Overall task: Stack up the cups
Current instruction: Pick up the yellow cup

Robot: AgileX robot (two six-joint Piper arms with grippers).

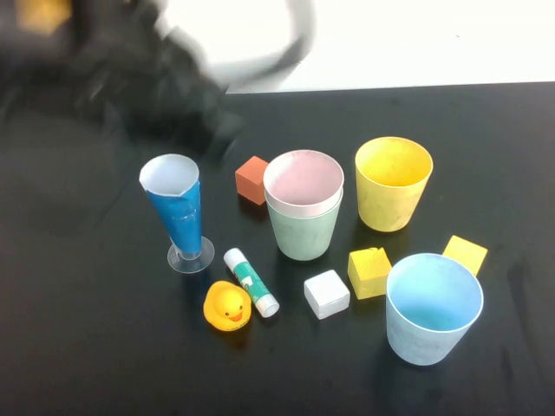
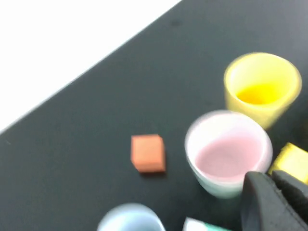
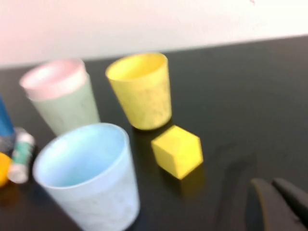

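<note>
- Centrally on the counter, a pink cup sat nested in a green cup.
- Yellow cup stood at 3 o'clock, blue cup at 5.
- Left hand hovered near the pink cup; right hand near a yellow cube; grip of either: empty.

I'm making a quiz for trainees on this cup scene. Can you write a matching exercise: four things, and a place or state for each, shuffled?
Things:
1. pink cup
2. yellow cup
3. blue cup
4. duck

Places or states:
A. beside the glue stick
B. nested in the green cup
C. nearest the robot, on its right
D. standing alone, right of the stacked pair

Pairs: 1-B, 2-D, 3-C, 4-A
</note>
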